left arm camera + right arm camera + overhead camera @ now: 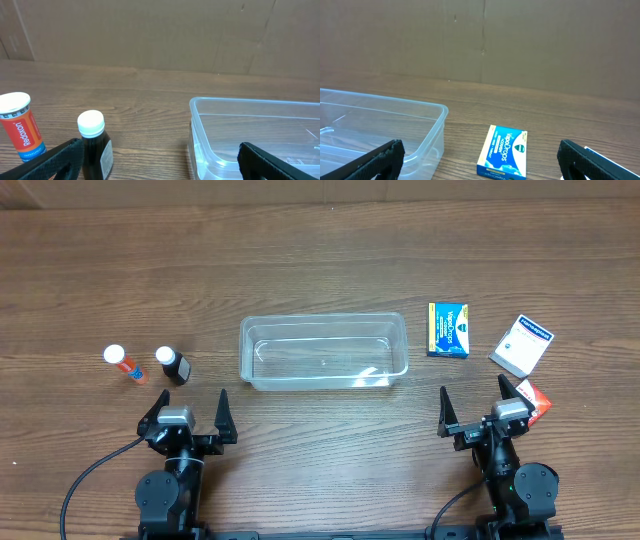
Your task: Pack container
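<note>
On the wooden table (320, 250), the clear container (322, 318) was parked roughly in the middle, long side facing the arms. Off to its left, an orange tube (125, 365) with a white cap and a small dark bottle (172, 366), also white-capped, were stood upright side by side, close but not touching. "Redoxon" could be read on the tube in the left wrist view. Over on the right, a blue box (449, 330) was laid flat near the container, with a white box (521, 346) a bit further out. A red-and-white box (538, 398) was partly hidden behind the right arm, so not much could be made out. The left gripper (192, 393) was held low on the near side, between the dark bottle and the container's left corner, jaws spread wide and nothing gripped. Same deal for the right gripper (474, 386): jaws wide apart, nothing held, pointed toward the blue box and the container's right end.
</note>
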You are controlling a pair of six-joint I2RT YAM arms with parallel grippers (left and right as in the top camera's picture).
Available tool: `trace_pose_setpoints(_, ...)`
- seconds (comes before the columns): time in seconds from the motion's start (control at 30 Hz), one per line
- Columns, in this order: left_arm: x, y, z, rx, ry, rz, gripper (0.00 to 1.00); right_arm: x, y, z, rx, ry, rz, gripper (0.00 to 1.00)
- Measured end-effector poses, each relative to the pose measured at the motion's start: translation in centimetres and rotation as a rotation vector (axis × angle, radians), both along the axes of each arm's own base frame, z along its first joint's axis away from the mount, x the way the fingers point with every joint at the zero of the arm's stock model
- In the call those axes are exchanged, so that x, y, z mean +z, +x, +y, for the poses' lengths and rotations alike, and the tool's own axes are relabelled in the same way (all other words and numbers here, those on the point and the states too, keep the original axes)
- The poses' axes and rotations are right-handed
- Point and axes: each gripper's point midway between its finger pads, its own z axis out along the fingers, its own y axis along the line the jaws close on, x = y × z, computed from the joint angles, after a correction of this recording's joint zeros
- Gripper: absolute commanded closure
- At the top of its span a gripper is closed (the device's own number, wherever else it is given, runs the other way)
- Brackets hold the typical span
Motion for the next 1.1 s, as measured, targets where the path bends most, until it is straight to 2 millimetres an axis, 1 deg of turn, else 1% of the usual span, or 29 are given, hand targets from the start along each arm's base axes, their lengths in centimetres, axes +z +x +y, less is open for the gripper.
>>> trace_pose_setpoints(0.87, 0.03, 0.00, 0.00, 0.000, 0.000, -0.001, 0.00, 0.01, 0.00, 0.01, 0.001, 0.005, 0.000, 0.00)
trace_pose_setpoints(0.97, 0.11, 0.01, -0.01, 0.000, -0.008, -0.004, 0.00, 0.00, 0.00, 0.01, -0.001, 0.038, 0.007, 0.00)
trace_pose_setpoints(1.1, 0.61, 0.04, -0.01, 0.004, -0.065, -0.023, 0.00, -0.28, 0.00, -0.03, -0.005, 0.107, 0.032, 0.00)
